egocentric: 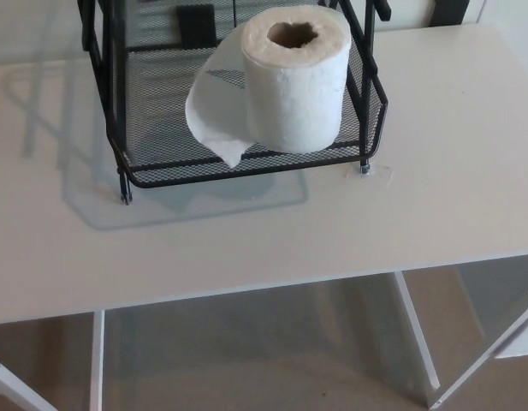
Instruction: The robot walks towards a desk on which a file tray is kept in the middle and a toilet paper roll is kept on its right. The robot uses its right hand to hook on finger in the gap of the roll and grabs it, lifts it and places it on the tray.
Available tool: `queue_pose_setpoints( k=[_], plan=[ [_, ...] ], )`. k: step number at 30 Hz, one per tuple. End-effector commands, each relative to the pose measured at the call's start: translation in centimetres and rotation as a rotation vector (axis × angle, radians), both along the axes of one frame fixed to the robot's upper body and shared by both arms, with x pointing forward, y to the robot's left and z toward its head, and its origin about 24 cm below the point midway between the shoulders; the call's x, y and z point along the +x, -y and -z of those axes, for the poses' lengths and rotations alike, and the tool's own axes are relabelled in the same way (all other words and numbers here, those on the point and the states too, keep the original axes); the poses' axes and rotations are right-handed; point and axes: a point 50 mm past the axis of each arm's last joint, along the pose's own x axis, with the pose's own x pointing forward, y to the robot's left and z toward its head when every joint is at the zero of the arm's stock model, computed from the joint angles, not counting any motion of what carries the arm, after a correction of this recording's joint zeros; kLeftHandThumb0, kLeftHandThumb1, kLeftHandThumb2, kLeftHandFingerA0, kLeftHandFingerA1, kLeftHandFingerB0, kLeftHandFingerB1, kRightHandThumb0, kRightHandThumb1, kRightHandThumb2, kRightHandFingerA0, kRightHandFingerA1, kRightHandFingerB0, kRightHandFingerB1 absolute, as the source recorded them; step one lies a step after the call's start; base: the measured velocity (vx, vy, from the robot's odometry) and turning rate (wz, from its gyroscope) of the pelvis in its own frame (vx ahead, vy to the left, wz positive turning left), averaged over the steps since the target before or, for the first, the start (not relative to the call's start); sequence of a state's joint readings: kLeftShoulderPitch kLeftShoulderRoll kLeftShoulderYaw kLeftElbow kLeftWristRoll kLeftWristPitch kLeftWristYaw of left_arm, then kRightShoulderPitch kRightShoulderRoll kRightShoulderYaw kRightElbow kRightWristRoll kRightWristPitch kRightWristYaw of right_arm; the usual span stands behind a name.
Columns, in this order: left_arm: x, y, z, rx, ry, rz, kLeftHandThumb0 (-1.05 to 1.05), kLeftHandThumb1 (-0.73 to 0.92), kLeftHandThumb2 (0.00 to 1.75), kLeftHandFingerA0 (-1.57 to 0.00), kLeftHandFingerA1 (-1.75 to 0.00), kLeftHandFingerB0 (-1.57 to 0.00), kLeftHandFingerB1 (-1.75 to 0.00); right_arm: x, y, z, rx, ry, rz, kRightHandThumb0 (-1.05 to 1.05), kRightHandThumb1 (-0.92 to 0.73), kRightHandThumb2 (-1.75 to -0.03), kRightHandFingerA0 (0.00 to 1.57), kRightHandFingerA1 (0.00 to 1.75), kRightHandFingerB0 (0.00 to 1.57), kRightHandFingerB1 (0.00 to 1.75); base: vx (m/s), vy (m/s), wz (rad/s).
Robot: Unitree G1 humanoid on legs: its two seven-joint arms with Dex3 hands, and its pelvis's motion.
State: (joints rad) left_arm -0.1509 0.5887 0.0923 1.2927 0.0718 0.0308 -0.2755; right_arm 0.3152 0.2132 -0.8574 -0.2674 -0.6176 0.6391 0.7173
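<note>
A white toilet paper roll stands upright in the black wire-mesh file tray, toward the tray's front right. Its cardboard core hole faces up. A loose sheet hangs off the roll's left side and drapes down to the tray's front rim. The tray sits at the back middle of the white desk. Neither of my hands nor any arm shows in the head view.
The desk's front edge runs across the lower third of the picture. Below it show white desk legs and a beige floor. Dark upright posts of the tray rise at its left and right.
</note>
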Motion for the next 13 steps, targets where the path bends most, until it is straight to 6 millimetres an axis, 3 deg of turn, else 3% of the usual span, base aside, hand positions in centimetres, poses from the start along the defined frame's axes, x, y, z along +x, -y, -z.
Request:
queue_pose_setpoints(
  k=[1, 2, 3, 4, 5, 6, 7, 8, 9, 10, 11, 12, 13],
  plan=[
    [0.1, -0.5, -0.6, -0.001, 0.000, 0.020, -1.05, 0.20, 1.24, -0.47, -0.96, -0.20, -0.80, -2.7, -4.1, 2.4, 0.054, -0.132, -0.152, -0.75, -0.60, -0.58, 0.43, 0.71, 0.08, 0.44, 0.00, 0.000, 0.00],
    [0.1, -0.5, -0.5, 0.015, 0.001, 0.029, -1.05, 0.71, 1.03, -0.67, -1.10, -0.55, -1.05, -2.8, -4.0, 2.7, 0.103, -0.103, -0.100, -0.71, -0.44, -0.83, 0.19, 0.67, 0.03, 0.45, 0.00, 0.000, 0.00],
    [0.1, -0.5, -0.6, 0.013, 0.006, 0.025, -1.05, 0.71, 1.03, -0.68, -1.09, -0.54, -1.06, -2.7, -4.0, 2.8, 0.099, -0.126, -0.135, -0.76, -0.46, -0.85, 0.17, 0.68, 0.03, 0.41, 0.00, 0.000, 0.00],
    [0.1, -0.5, -0.6, 0.012, 0.005, 0.029, -1.05, 0.58, 1.27, -0.70, -1.06, -0.60, -1.04, -2.7, -3.9, 2.8, 0.078, -0.156, -0.171, -0.82, -0.50, -0.87, 0.35, 0.71, 0.05, 0.37, 0.00, 0.000, 0.00],
    [0.1, -0.5, -0.6, 0.007, 0.005, 0.022, -1.05, 0.58, 1.26, -0.71, -1.04, -0.59, -1.03, -2.7, -3.8, 3.0, 0.053, -0.188, -0.214, -0.79, -0.62, -0.60, 0.13, 0.69, 0.03, 0.39, 0.00, 0.000, 0.00],
    [0.2, -0.5, -0.6, 0.007, 0.004, 0.019, -1.05, 0.58, 1.25, -0.73, -1.02, -0.59, -1.02, -2.7, -3.8, 3.0, 0.041, -0.199, -0.229, -0.81, -0.49, -0.89, 0.08, 0.64, 0.03, 0.41, 0.00, 0.000, 0.00],
    [0.2, -0.5, -0.6, 0.010, 0.002, 0.024, -1.05, 0.73, 1.03, -0.70, -1.06, -0.53, -1.04, -2.6, -3.8, 3.0, 0.027, -0.196, -0.240, -0.74, -0.45, -0.90, 0.07, 0.62, 0.00, 0.45, 0.00, 0.000, 0.00],
    [0.2, -0.5, -0.6, 0.012, 0.004, 0.024, -1.05, 0.58, 1.26, -0.70, -1.04, -0.59, -1.03, -2.6, -3.9, 2.9, 0.027, -0.190, -0.254, -0.82, -0.49, -0.89, 0.02, 0.61, 0.04, 0.36, 0.00, 0.000, 0.00],
    [0.1, -0.5, -0.5, 0.013, 0.006, 0.018, -1.05, 0.58, 1.26, -0.71, -1.04, -0.59, -1.04, -2.7, -4.0, 2.5, 0.025, -0.194, -0.288, -0.83, -0.50, -0.95, 0.04, 0.63, 0.00, 0.35, 0.00, 0.000, 0.00],
    [0.1, -0.5, -0.5, 0.014, 0.008, 0.017, -1.05, 0.60, 1.24, -0.71, -1.04, -0.61, -1.05, -2.6, -4.1, 2.0, -0.040, -0.243, -0.373, -0.91, -0.70, -0.61, 0.07, 0.69, 0.01, 0.40, 0.00, 0.000, 0.00],
    [0.1, -0.5, -0.5, 0.023, 0.001, 0.027, -1.05, 0.55, 1.36, -0.73, -1.03, -0.57, -1.01, -2.5, -4.2, 1.8, -0.050, -0.254, -0.383, -0.89, -0.67, -0.61, 0.11, 0.64, 0.02, 0.40, 0.00, 0.000, 0.00],
    [0.1, -0.5, -0.6, 0.025, -0.005, 0.043, -1.05, 0.22, 1.27, -1.02, -1.17, -0.27, -0.85, -2.5, -4.3, 2.0, 0.009, -0.199, -0.321, -0.84, -0.50, -0.89, 0.08, 0.63, 0.04, 0.39, 0.00, 0.000, 0.00],
    [0.1, -0.5, -0.6, 0.024, -0.006, 0.048, -1.05, 0.22, 1.27, -1.02, -1.17, -0.27, -0.85, -2.6, -4.3, 2.1, 0.031, -0.176, -0.298, -0.84, -0.50, -0.89, 0.08, 0.63, 0.04, 0.39, 0.00, 0.000, 0.00]
  ],
)
